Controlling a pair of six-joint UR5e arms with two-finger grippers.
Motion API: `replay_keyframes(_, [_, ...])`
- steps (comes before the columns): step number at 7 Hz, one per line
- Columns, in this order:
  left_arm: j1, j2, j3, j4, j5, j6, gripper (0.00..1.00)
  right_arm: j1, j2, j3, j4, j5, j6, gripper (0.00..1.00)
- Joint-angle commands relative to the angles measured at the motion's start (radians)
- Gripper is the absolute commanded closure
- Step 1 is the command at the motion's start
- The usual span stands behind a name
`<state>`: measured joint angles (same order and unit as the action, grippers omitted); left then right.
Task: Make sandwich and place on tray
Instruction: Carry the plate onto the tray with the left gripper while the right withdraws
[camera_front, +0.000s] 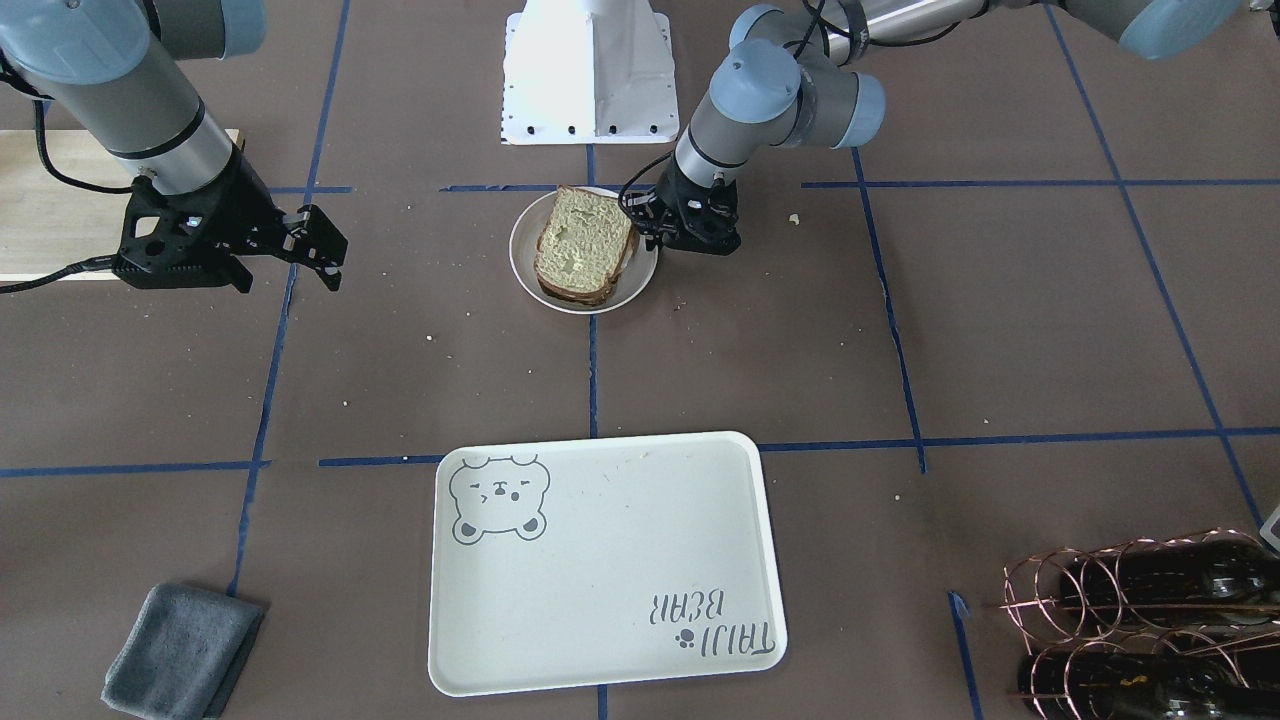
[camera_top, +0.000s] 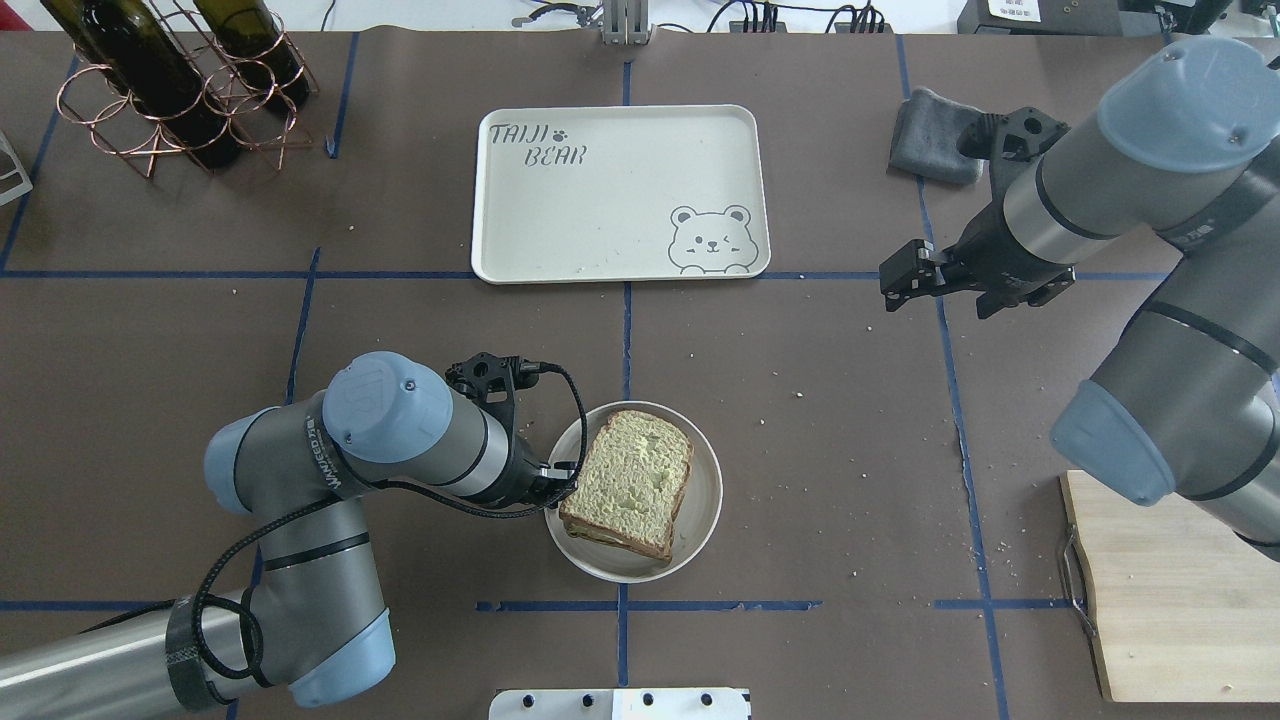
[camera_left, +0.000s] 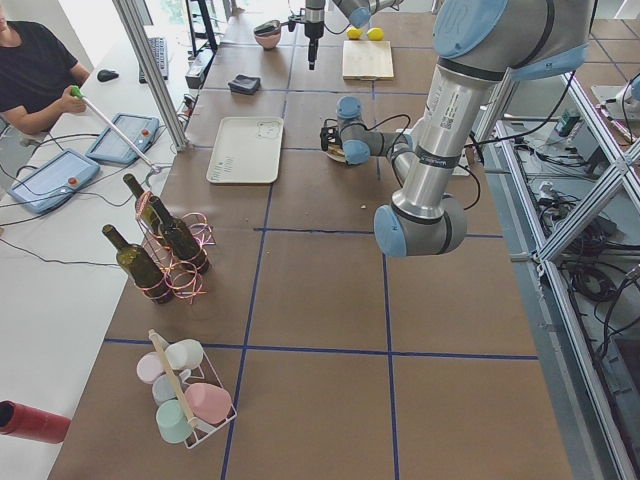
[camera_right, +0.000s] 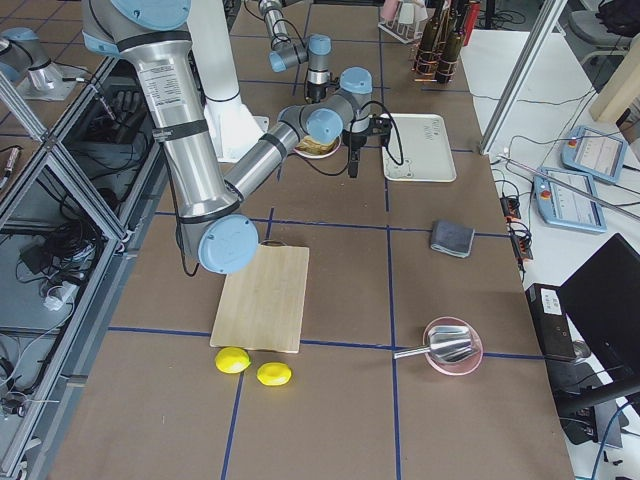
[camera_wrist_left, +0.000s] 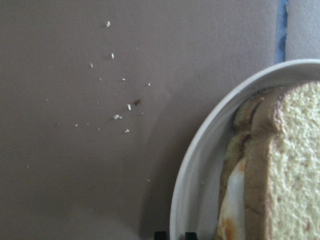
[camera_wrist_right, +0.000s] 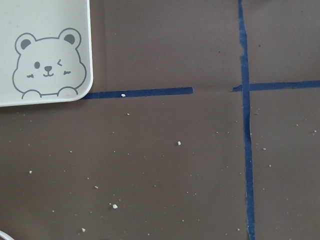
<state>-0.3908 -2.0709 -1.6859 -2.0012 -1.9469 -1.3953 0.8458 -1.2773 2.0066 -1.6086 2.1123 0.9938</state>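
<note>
The sandwich (camera_front: 585, 245) (camera_top: 630, 480), two bread slices with white egg showing at the edge (camera_wrist_left: 295, 165), lies on a small round white plate (camera_front: 580, 308) (camera_top: 700, 520) (camera_wrist_left: 195, 165) near the robot's base. My left gripper (camera_front: 648, 238) (camera_top: 555, 485) (camera_wrist_left: 175, 235) is low at the plate's rim, its jaws closed narrowly on it. The cream tray (camera_front: 600, 560) (camera_top: 600, 200) (camera_wrist_right: 50, 15) lies bare across the table. My right gripper (camera_front: 325, 250) (camera_top: 893, 280) hovers open and empty, off to the tray's side.
A wooden cutting board (camera_top: 1170, 590) (camera_front: 40, 210) lies under my right arm. A grey cloth (camera_front: 180, 650) (camera_top: 930, 125) sits beyond the right gripper. A copper rack of wine bottles (camera_front: 1150, 620) (camera_top: 170, 90) stands at the far left corner. Crumbs dot the brown table.
</note>
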Motion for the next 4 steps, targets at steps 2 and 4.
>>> replay_keyframes(2, [-0.017, 0.002, -0.046, -0.071, -0.010, -0.100, 1.00, 0.091, -0.117, 0.014, 0.004, 0.041, -0.238, 0.00])
replay_keyframes(4, [-0.080, -0.005, -0.064, -0.077, -0.065, -0.164, 1.00, 0.145, -0.200, 0.012, 0.007, 0.041, -0.404, 0.00])
